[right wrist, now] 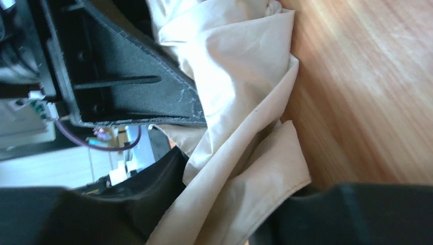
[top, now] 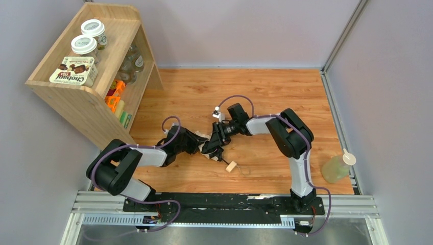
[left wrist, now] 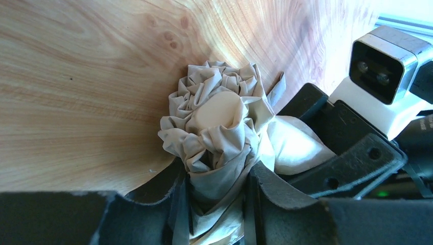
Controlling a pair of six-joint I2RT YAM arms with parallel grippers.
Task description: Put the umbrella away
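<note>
Umbrella (top: 209,149) is found mid-table (top: 286,92). Its bunched canopy (left wrist: 219,127) is clamped by left gripper (left wrist: 217,191), while right gripper (right wrist: 214,153) is opening around it. The handle (top: 231,166) is seen pointing near-right, closer to the right arm.

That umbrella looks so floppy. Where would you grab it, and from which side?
By the bunched canopy, coming from the side, across its length. The folds gather into a narrow bundle that is easy to pinch. The handle is small and sits on a thin shaft, likely a poorer hold.

Crumpled matt cloth umbrella (left wrist: 217,120) lies on smooth wood table (left wrist: 76,76).
</note>
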